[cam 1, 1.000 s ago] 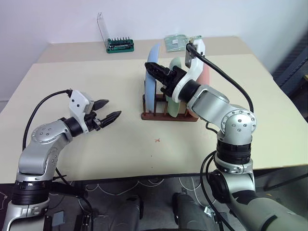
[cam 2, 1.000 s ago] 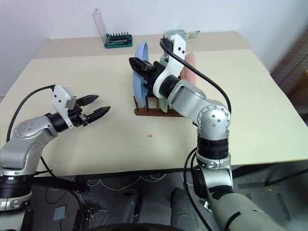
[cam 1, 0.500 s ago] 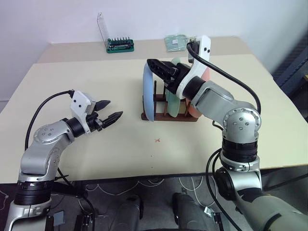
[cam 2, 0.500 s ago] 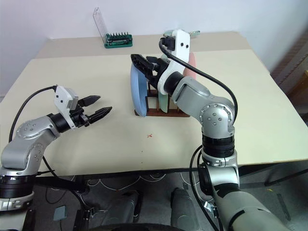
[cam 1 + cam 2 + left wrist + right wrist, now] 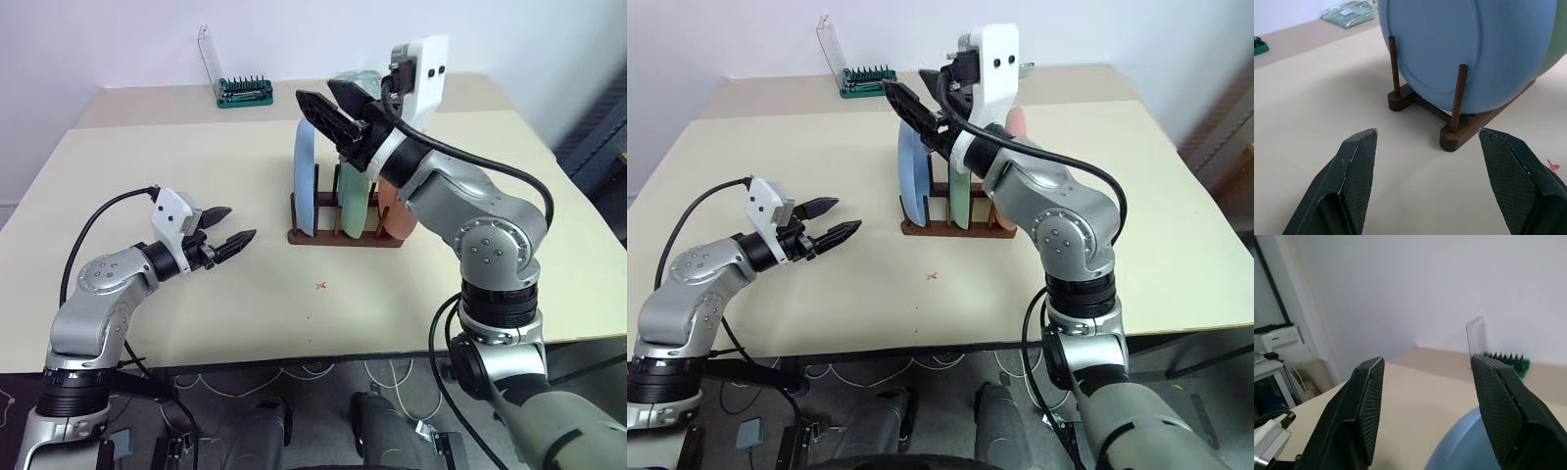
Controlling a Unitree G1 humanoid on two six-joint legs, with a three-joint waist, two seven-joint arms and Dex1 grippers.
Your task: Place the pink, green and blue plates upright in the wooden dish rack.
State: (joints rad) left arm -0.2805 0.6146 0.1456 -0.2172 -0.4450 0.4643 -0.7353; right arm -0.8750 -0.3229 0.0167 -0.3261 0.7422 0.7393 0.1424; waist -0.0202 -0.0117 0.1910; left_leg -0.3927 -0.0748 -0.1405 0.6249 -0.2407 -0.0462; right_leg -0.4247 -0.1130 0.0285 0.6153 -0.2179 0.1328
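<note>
Now all three plates stand in the wooden dish rack (image 5: 345, 235); both grippers gape, holding nothing

Table (image 5: 196, 323): pale beige top, a small red mark (image 5: 319, 286) on it toward the near edge. Green holder of screwdriver bits (image 5: 245, 93): at the far edge, left of centre, with a clear lid (image 5: 209, 59) standing open at its left end. Clear packet with greenish contents (image 5: 1349, 10): lying flat near the far edge, right of the holder and well apart from it.
</note>
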